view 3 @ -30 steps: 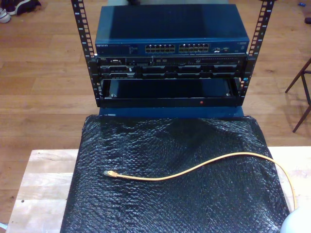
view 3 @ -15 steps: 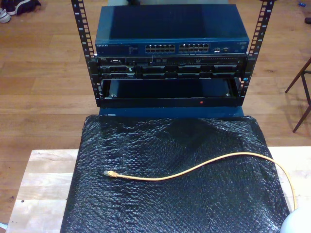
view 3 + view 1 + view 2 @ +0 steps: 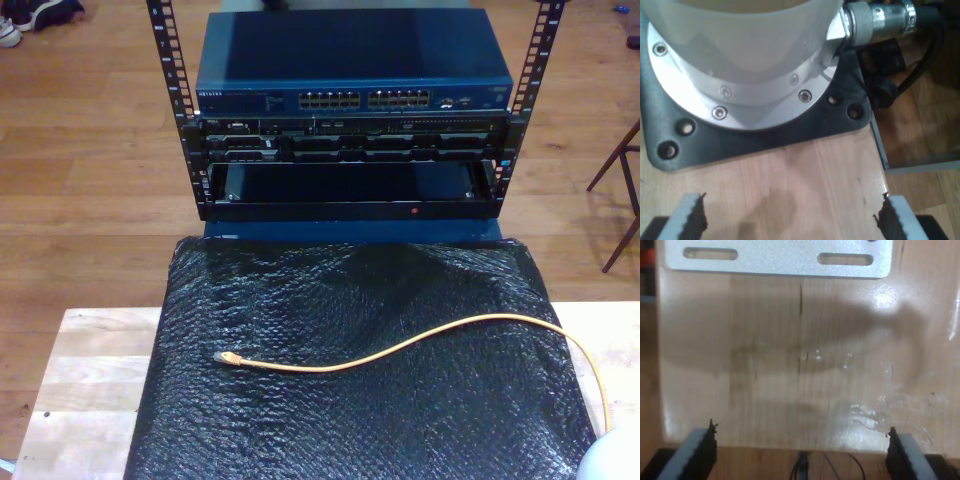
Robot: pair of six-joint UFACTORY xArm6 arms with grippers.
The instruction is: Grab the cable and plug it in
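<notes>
Both my first end effector (image 3: 790, 220) and my second end effector (image 3: 802, 450) are wide open, holding nothing, above what seems bare wooden desk (image 3: 790, 365).

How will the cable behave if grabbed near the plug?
Probably floppy: the cable lies in loose curves across the black sheet, so the rest should trail and drag. Likely light, being so thin. The plug looks small and may swing or twist once lifted.

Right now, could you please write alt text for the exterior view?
An orange-yellow cable lies loose on a black mat, its plug toward the exterior view's left. Beyond stands a rack holding a blue network switch with rows of ports.
</notes>
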